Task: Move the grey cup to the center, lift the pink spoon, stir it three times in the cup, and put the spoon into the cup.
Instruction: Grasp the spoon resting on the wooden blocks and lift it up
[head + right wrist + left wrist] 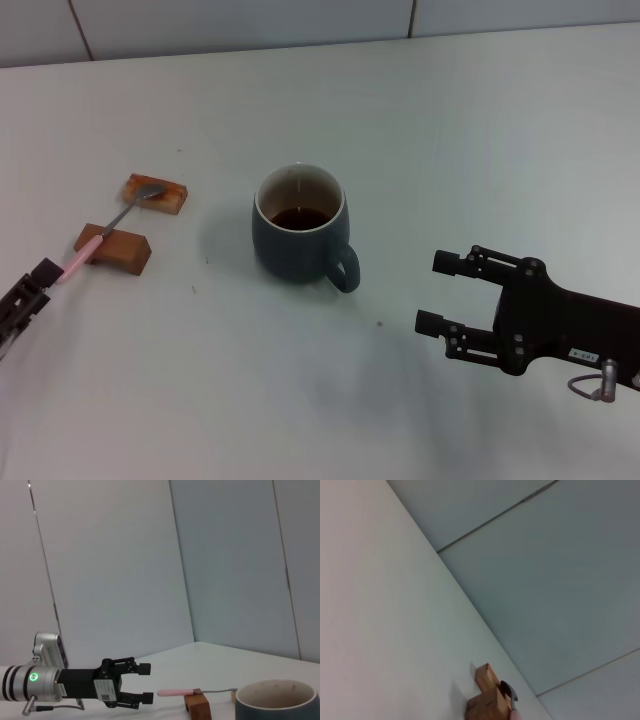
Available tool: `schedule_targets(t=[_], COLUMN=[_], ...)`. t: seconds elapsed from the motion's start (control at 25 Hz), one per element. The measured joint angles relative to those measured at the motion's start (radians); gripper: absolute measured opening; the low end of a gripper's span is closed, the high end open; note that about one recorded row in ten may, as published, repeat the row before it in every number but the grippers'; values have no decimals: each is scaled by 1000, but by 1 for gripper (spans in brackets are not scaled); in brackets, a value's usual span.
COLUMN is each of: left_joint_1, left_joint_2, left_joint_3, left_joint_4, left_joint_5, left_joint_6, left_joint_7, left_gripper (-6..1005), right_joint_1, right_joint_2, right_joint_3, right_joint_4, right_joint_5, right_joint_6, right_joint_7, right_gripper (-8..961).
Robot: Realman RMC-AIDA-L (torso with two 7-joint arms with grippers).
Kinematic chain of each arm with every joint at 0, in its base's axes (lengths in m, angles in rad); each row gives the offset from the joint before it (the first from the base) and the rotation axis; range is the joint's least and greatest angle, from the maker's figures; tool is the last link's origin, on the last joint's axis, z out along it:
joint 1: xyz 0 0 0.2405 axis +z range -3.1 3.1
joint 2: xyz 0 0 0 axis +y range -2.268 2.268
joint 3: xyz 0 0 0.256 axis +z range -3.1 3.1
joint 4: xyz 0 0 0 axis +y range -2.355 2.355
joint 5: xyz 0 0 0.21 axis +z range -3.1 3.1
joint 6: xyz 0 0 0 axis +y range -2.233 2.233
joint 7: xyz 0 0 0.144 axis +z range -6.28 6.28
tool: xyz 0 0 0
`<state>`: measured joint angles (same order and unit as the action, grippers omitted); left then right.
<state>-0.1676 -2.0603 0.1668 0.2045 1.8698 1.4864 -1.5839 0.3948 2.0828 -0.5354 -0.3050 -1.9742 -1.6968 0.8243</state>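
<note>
The pink spoon (108, 228) lies at the middle left of the head view, bridged across two wooden blocks (114, 249) with its silver bowl on the farther one and its pink handle overhanging the nearer; it looks light, stiff, thin and likely slippery, so that free handle end is the place to pinch it. The left gripper (142, 682) sits just short of that tip, fingers apart and empty. At centre frame the grey cup (300, 237), probably heavy, breakable and holding dark liquid, stands apart from the right gripper (436, 292), open and empty at lower right.
</note>
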Motion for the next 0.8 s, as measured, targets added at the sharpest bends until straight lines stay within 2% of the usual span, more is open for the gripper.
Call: schedule_targets(t=[0.8], left_joint_1=[-34], left_joint_2=[-3], left_joint_3=[6], left_joint_4=[-41], left_joint_5=[3], left_joint_6=[-48], left_joint_7=[-10], left_gripper=[865], right_joint_1=[-8], right_joint_2=[-3], right_joint_3=[0], right_joint_4=[-3], right_joint_5=[0], right_joint_6=[-3], right_joint_7=[0], right_gripper=[745])
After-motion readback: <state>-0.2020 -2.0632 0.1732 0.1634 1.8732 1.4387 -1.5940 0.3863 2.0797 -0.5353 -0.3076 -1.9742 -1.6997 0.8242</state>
